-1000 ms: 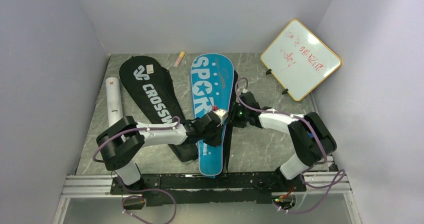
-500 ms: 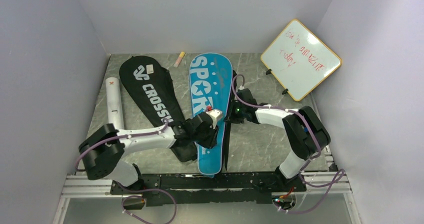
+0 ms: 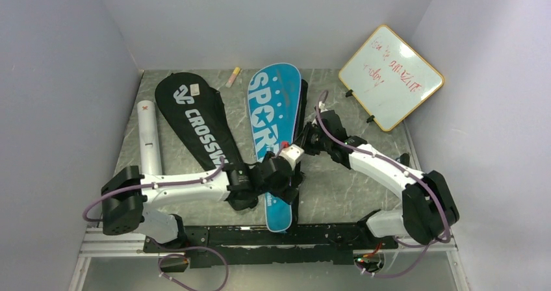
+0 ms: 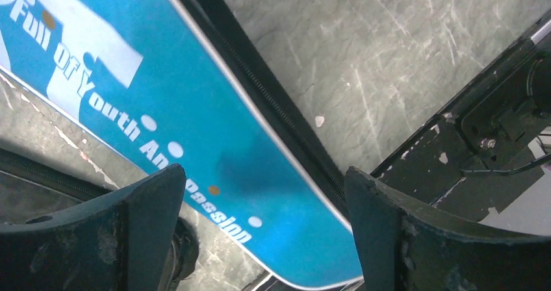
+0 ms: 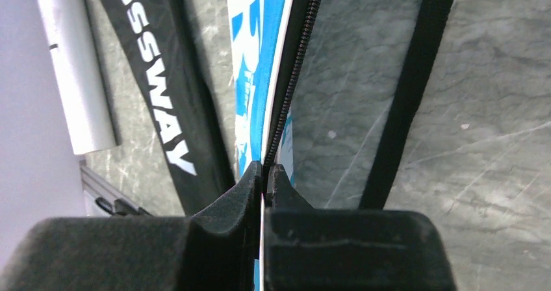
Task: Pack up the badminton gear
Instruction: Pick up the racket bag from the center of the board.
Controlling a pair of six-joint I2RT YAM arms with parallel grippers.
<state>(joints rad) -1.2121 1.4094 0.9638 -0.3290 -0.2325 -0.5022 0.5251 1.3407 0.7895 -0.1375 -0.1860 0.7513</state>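
Though both racket covers are in view, the packing looks unfinished.
The blue "SPORT" cover (image 3: pixel 273 119) slants, raised, over the desk's middle, its narrow end at the near edge. The right gripper (image 5: pixel 265 171) is clamped on its rim beside the zip (image 5: pixel 297 70). The left gripper (image 4: pixel 263 187) hangs spread wide over the narrow end, holding nothing. The black "CROSSWAY" cover (image 3: pixel 195 119) lies just beside it, and the white cardboard tube (image 3: pixel 148 138) lies along the left edge. No bare racket or shuttlecock shows, so closing the zip seems to remain.
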